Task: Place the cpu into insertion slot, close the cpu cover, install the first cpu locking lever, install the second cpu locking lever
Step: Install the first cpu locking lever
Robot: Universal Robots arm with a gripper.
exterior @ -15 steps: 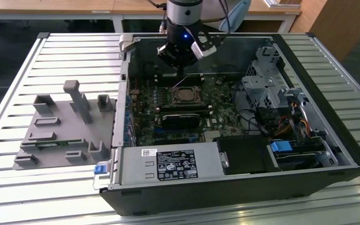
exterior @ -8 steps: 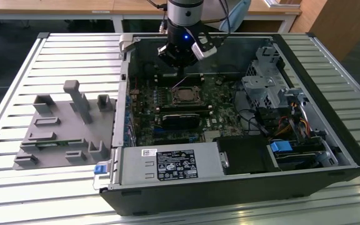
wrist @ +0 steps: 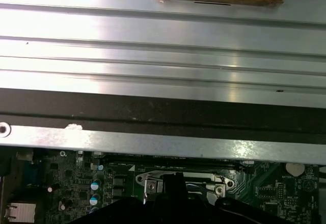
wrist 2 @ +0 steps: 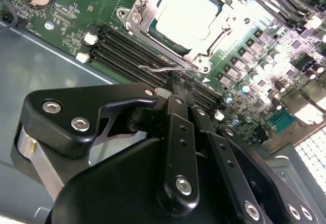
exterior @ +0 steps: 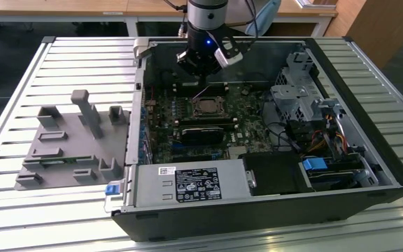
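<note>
One cpu [wrist 2: 187,14] sits flat in the insertion slot [wrist 2: 153,26], its pale metal top facing up. The cpu cover [wrist 2: 140,5] lies down around it as a silvery frame. In the exterior view you find the same chip [exterior: 205,107] near the middle of the green circuit board [exterior: 247,139], towards the far side of the open computer case [exterior: 257,215].

Just outside the frame's edge, a thin wire locking lever [wrist 2: 163,67] runs along the side of the socket, between the cover and the long black memory slots [wrist 2: 127,51]. Your gripper [wrist 2: 175,85] hangs right at that lever, beside the chip and not over it. Its black fingers [wrist 2: 179,132] are drawn narrow, the tips all but meeting. They do not pinch the wire; at most they touch it.

From outside, the arm comes down into the case from the far side, with the gripper [exterior: 200,73] just beyond the socket. The case rests on a slatted metal bench [exterior: 48,215]. A grey moulded fixture [exterior: 69,142] stands right beside the case on the exterior view's left.
</note>
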